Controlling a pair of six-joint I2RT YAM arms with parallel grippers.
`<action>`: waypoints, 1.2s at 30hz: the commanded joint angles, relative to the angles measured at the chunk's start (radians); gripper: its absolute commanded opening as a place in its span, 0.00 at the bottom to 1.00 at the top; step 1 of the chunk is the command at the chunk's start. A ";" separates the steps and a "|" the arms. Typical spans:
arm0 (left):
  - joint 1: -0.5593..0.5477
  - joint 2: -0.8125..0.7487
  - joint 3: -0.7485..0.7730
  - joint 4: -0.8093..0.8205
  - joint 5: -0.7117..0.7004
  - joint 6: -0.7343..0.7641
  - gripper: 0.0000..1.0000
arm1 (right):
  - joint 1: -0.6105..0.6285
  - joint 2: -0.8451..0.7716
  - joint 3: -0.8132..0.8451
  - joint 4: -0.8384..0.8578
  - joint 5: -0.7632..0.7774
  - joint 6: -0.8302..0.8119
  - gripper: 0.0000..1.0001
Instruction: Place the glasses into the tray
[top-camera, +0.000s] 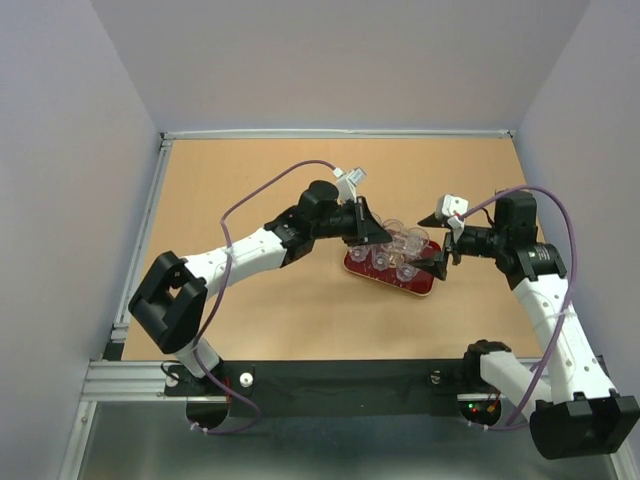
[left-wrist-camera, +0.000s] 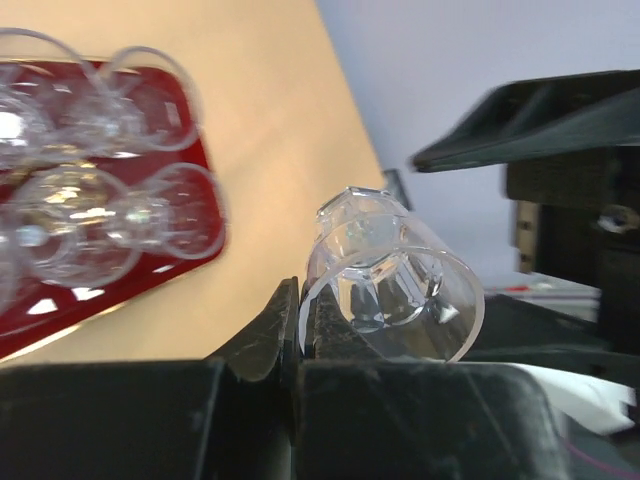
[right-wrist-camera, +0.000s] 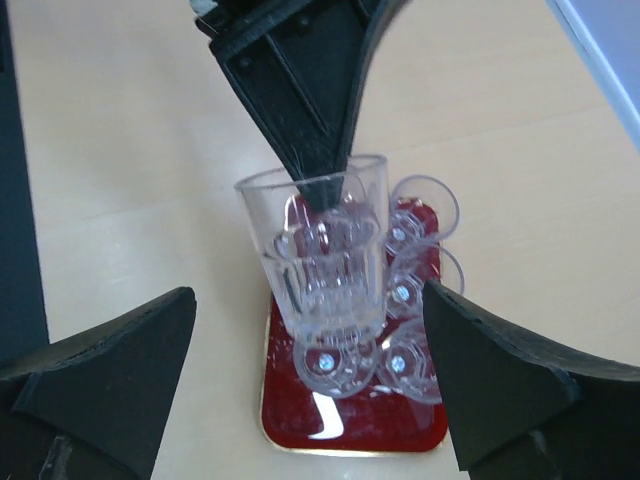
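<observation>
Your left gripper (left-wrist-camera: 302, 318) is pinched on the rim of one glass (right-wrist-camera: 318, 270), holding it above the tray (right-wrist-camera: 340, 428) near the desk's (top-camera: 250, 180) centre. Your right gripper (right-wrist-camera: 308, 300) is spread wide, one finger on either side of that glass. The other glasses (right-wrist-camera: 405, 295) stand in the tray.

Reaches left arm (top-camera: 250, 250) from near-left mount toward mid-workspace, elbow low, forearm angled right. Pinches left gripper (top-camera: 374, 234) tight on rim of one glass (right-wrist-camera: 320, 262), one finger inside, one outside. Holds it out in front of the wrist, seemingly lifted; height hard to judge. Bends right arm (top-camera: 556, 312) up from near-right mount, folds wrist leftward to face the left gripper. Spreads right gripper (top-camera: 441, 262) wide, fingers (right-wrist-camera: 110, 375) either side of that glass, clear of it on both sides.
</observation>
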 joint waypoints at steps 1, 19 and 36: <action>0.001 -0.090 0.048 -0.095 -0.151 0.189 0.00 | -0.001 -0.045 0.003 -0.004 0.164 0.026 1.00; -0.029 0.008 0.201 -0.235 -0.265 0.398 0.00 | -0.214 -0.207 -0.246 0.447 1.126 0.662 1.00; -0.200 0.293 0.537 -0.425 -0.387 0.485 0.00 | -0.335 -0.089 -0.232 0.459 1.249 0.842 1.00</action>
